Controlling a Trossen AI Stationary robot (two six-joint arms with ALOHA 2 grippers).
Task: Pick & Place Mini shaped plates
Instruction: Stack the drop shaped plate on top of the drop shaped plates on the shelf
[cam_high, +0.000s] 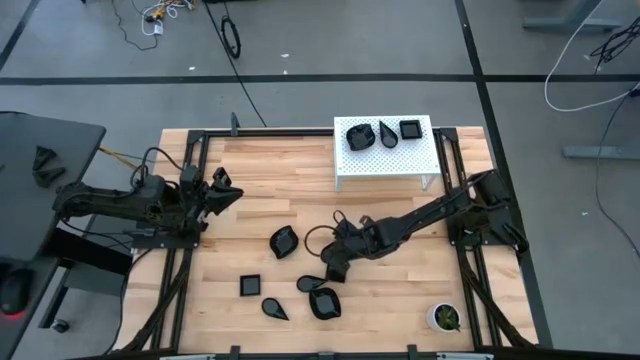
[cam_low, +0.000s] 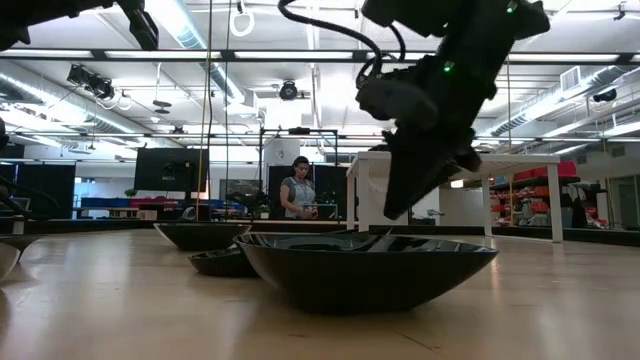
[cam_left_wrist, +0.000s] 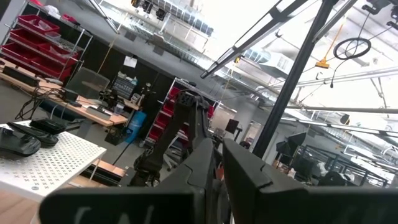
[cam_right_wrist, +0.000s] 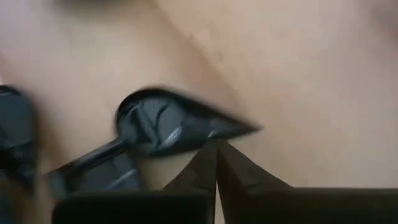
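Several glossy black mini shaped plates lie on the wooden table: a teardrop plate (cam_high: 311, 284) (cam_right_wrist: 161, 124), a rounded one (cam_high: 325, 303) (cam_low: 365, 265), a square one (cam_high: 250, 286), another teardrop (cam_high: 275, 308) and one more (cam_high: 284, 241). Three others (cam_high: 385, 134) rest on a white perforated stand (cam_high: 350, 168). My right gripper (cam_high: 334, 267) (cam_right_wrist: 216, 146) is shut and slants down, with its tips a little above the first teardrop plate. My left gripper (cam_high: 226, 188) (cam_left_wrist: 217, 168) waits at the table's left, slightly open, raised and holding nothing. My right gripper's shut fingertips (cam_right_wrist: 208, 155) are moving above the teardrop plate's rim (cam_right_wrist: 211, 134), close to its pointed end, coming from above at a slant. They do not touch the rim. The plate lies flat on the table.
A small white cup with green contents (cam_high: 445, 317) stands near the front right corner. A dark cable loop (cam_high: 318, 238) lies behind the right gripper. Bare wood spans the table's middle and far left. A person (cam_low: 298, 188) stands in the room beyond the table.
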